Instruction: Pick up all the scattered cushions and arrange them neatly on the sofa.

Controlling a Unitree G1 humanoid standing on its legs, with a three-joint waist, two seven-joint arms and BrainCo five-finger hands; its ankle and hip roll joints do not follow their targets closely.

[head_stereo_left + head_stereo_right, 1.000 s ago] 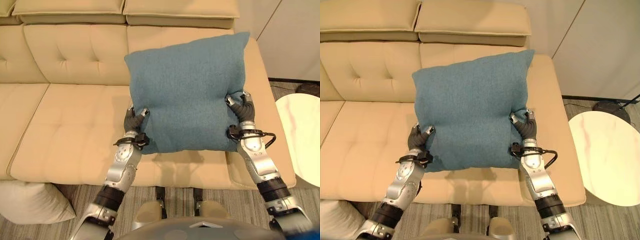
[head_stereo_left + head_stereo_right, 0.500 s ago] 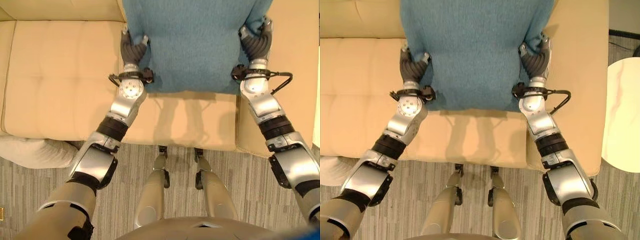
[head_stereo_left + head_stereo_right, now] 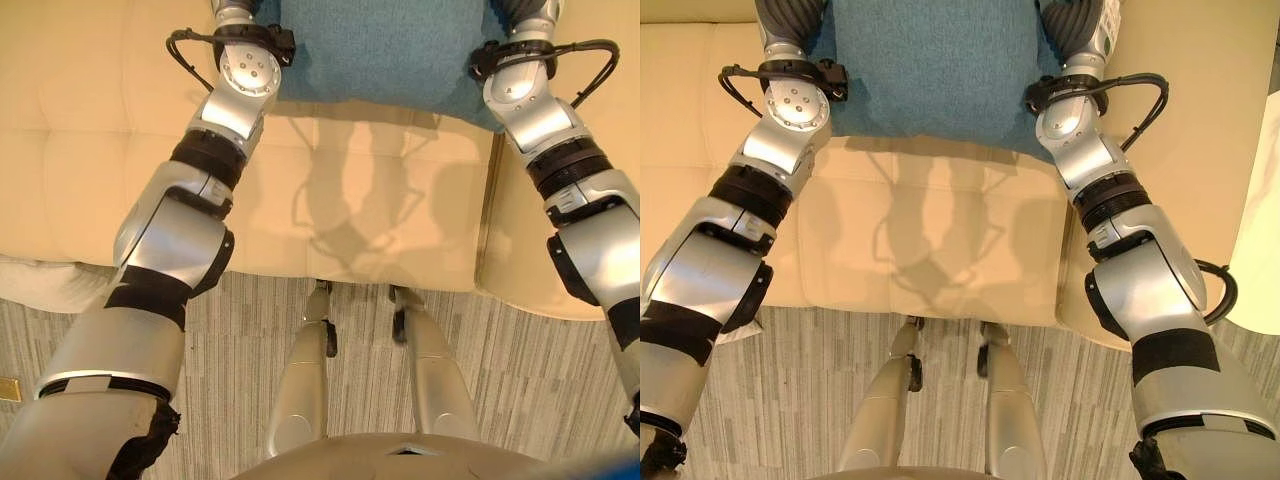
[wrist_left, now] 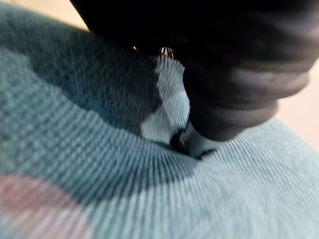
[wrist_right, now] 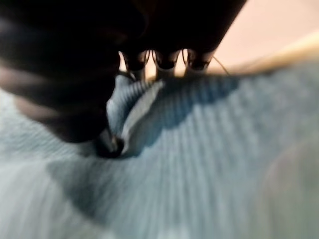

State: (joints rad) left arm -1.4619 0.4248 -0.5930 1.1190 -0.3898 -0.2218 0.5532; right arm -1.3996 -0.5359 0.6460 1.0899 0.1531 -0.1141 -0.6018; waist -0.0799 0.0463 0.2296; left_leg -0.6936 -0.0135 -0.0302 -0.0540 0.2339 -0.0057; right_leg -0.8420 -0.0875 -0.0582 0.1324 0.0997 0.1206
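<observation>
**Teal cushion held over the sofa seat by both hands**

A teal knitted-fabric cushion (image 3: 930,70) sits between the robot's two arms at the far side of the head views, above the seat of a cream tufted upholstered sofa (image 3: 380,210). The cushion's near edge runs across the seat, and the robot's arms throw shadows onto the seat cushion in front of it.

The left hand (image 3: 790,25) is at the cushion's left edge, its dark ribbed cover pressed against the fabric. In the left wrist view the thumb (image 4: 199,144) digs into the teal cloth, which bunches into a fold around it, so this hand is pinching the cushion.

The right hand (image 3: 1080,25) is at the cushion's right edge. In the right wrist view its dark-tipped fingers (image 5: 164,59) curl over the cushion's edge while the thumb presses in from the near side, with a fold of cloth squeezed between them: it too is clamped on the cushion.

A pale off-white cushion (image 3: 35,285) lies on the grey striped carpet floor (image 3: 350,400), at the foot of the sofa on the robot's left.
</observation>
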